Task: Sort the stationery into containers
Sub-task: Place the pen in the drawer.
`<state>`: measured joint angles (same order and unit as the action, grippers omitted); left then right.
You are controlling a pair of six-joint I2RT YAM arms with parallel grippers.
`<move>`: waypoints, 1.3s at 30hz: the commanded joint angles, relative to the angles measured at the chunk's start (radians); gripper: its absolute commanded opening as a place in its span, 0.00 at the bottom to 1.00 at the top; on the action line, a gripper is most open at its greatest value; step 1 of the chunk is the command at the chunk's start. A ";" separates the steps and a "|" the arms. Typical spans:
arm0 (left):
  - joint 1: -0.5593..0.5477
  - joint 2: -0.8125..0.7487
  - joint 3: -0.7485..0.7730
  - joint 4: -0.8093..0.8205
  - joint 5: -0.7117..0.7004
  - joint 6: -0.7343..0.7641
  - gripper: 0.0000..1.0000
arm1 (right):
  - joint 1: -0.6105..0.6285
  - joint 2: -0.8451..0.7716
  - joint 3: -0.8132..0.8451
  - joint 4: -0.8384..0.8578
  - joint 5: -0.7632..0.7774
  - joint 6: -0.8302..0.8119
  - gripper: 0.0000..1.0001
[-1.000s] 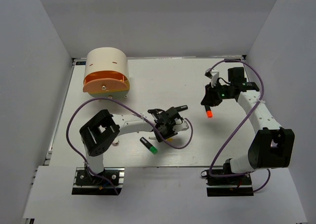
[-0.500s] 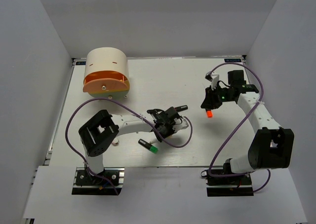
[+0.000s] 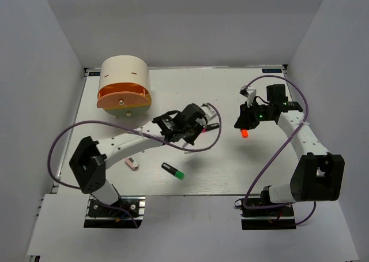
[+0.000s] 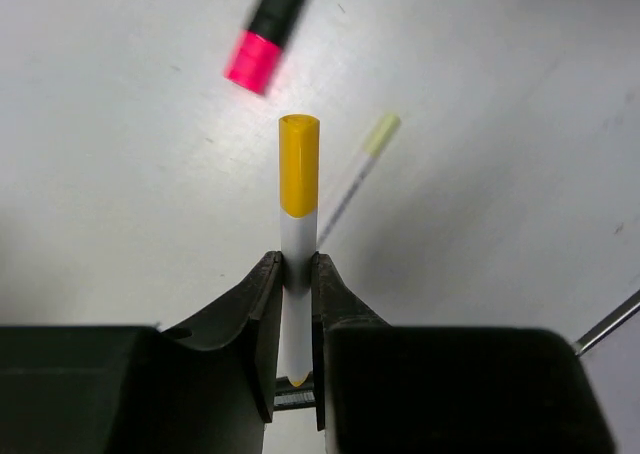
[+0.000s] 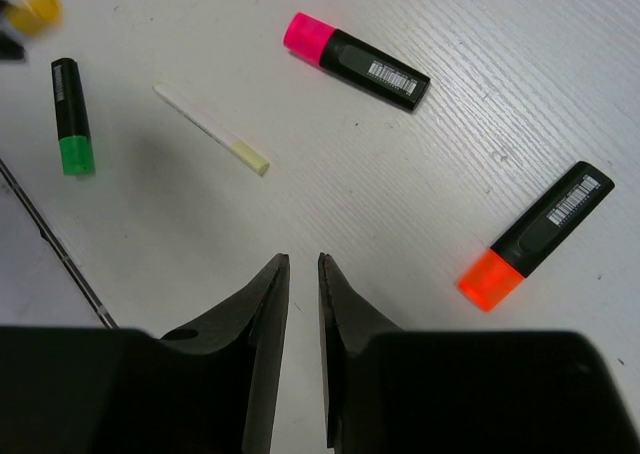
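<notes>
Left gripper (image 4: 297, 274) pinching a pen (image 4: 299, 174) by its white end, yellow cap outward
My right gripper (image 5: 303, 274) hangs slightly parted and empty over the pink highlighter (image 5: 355, 60), orange highlighter (image 5: 535, 236) and green highlighter (image 5: 70, 114), whose barcode stickers I can't read; organizer (image 3: 124, 83) far left

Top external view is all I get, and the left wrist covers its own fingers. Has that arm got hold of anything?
Observer: Yes, the left gripper is shut on a yellow-and-white pen, with the yellow end sticking out ahead.
Operator: What lies under it?
Observer: A thin pale pen lies on the table, apart from the pink-capped highlighter.
Operator: Is the right gripper carrying something?
Observer: No, the right gripper is open by a narrow gap, with nothing between its fingers.
</notes>
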<state>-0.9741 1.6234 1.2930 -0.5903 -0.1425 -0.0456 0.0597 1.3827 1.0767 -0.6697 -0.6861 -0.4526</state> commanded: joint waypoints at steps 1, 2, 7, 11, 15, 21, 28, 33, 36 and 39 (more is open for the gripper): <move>0.078 -0.115 0.069 -0.002 -0.109 -0.074 0.00 | -0.003 -0.024 -0.018 0.035 -0.038 0.000 0.24; 0.098 -0.129 0.080 -0.002 -0.124 -0.074 0.00 | -0.003 -0.022 -0.017 0.036 -0.043 0.000 0.24; 0.233 -0.187 0.153 -0.025 -0.192 -0.086 0.00 | -0.003 -0.010 -0.017 0.048 -0.062 0.002 0.24; 0.340 -0.198 0.230 -0.025 -0.229 -0.128 0.00 | -0.003 -0.004 -0.014 0.056 -0.067 0.000 0.24; 0.420 -0.218 0.244 0.018 -0.261 -0.210 0.00 | -0.006 -0.008 -0.017 0.064 -0.070 0.000 0.24; 0.515 -0.246 0.244 0.061 -0.344 -0.345 0.00 | -0.003 -0.022 -0.046 0.078 -0.070 0.000 0.24; 0.600 -0.269 0.213 0.084 -0.429 -0.605 0.00 | 0.000 -0.011 -0.052 0.085 -0.081 -0.001 0.24; 0.621 -0.298 0.134 0.164 -0.499 -0.735 0.00 | -0.004 -0.008 -0.046 0.088 -0.079 -0.003 0.24; 0.621 -0.309 0.114 0.187 -0.529 -0.754 0.00 | -0.004 -0.011 -0.052 0.088 -0.075 -0.006 0.24; 0.621 -0.309 0.105 0.164 -0.574 -0.754 0.00 | -0.006 -0.010 -0.057 0.093 -0.075 -0.008 0.24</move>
<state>-0.3561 1.3510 1.4086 -0.4522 -0.6460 -0.7578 0.0597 1.3823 1.0241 -0.6006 -0.7372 -0.4530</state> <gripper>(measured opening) 0.254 0.242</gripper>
